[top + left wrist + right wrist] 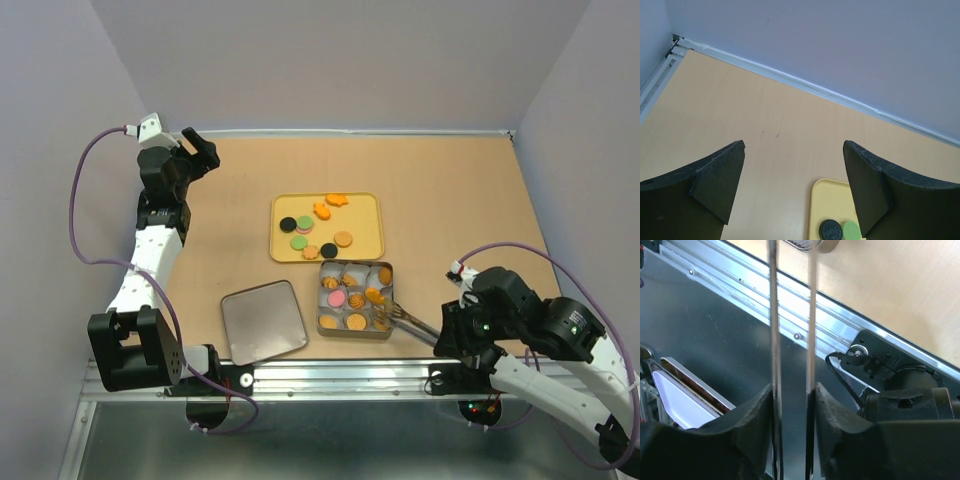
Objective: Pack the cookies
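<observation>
Several cookies lie on a yellow tray (372,206): black (288,224), green (298,242), tan (343,238) and orange star shapes (336,199). An open metal tin (354,335) holds paper cups with tan, pink and orange cookies (336,298). My right gripper (447,335) is shut on metal tongs (410,320), whose tips reach into the tin's near right corner beside an orange cookie (374,296). In the right wrist view the tong arms (774,315) run between my fingers (792,390). My left gripper (200,150) is open and empty, high at the back left (794,150).
The tin's lid (263,320) lies left of the tin near the front edge. The left wrist view shows the tray corner (832,200) with a black cookie (830,230) and a green cookie (852,231). Walls enclose the table on three sides.
</observation>
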`<state>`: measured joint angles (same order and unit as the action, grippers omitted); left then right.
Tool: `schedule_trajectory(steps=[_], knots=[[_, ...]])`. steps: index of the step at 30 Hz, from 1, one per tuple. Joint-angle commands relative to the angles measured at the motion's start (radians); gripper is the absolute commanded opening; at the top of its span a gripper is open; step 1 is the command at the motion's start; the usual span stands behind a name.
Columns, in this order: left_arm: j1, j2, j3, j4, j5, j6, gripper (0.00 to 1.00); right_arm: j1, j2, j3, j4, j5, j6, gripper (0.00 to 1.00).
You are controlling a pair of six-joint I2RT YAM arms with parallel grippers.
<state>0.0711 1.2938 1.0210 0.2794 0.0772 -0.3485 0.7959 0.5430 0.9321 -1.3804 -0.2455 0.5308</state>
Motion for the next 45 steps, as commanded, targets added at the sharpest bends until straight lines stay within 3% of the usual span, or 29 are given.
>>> schedule_trajectory(steps=[1,3,9,16,22,29,31,34,38,45], knots=[[-0.007,-0.010,-0.013,0.034,-0.011,0.019,0.90,0.014,-0.011,-0.019,-0.016,0.015,0.012,0.46],[-0.007,-0.008,-0.013,0.033,-0.011,0.019,0.90,0.016,-0.014,-0.015,-0.016,0.028,0.012,0.52],[-0.008,-0.008,-0.013,0.032,-0.011,0.020,0.90,0.017,0.005,0.037,-0.014,0.083,0.024,0.52],[-0.008,-0.013,-0.009,0.032,-0.007,0.017,0.90,0.017,0.150,0.307,0.038,0.274,0.060,0.52],[-0.008,-0.024,-0.010,0.035,0.001,0.011,0.90,0.017,0.271,0.372,0.231,0.564,0.138,0.52],[-0.007,-0.030,-0.013,0.041,0.013,0.008,0.90,0.014,0.648,0.442,0.285,1.029,0.333,0.55],[-0.008,-0.028,-0.012,0.041,0.010,0.006,0.90,-0.012,0.762,0.468,0.311,1.071,0.337,0.55],[-0.007,-0.031,-0.010,0.041,0.007,0.005,0.90,-0.122,0.843,0.476,0.397,1.051,0.267,0.54],[-0.008,-0.034,-0.012,0.041,0.013,-0.001,0.90,-0.352,0.858,0.335,0.582,0.827,0.166,0.48],[-0.008,-0.011,-0.013,0.044,0.029,-0.010,0.90,-0.426,0.928,0.128,0.814,0.613,0.135,0.52]])
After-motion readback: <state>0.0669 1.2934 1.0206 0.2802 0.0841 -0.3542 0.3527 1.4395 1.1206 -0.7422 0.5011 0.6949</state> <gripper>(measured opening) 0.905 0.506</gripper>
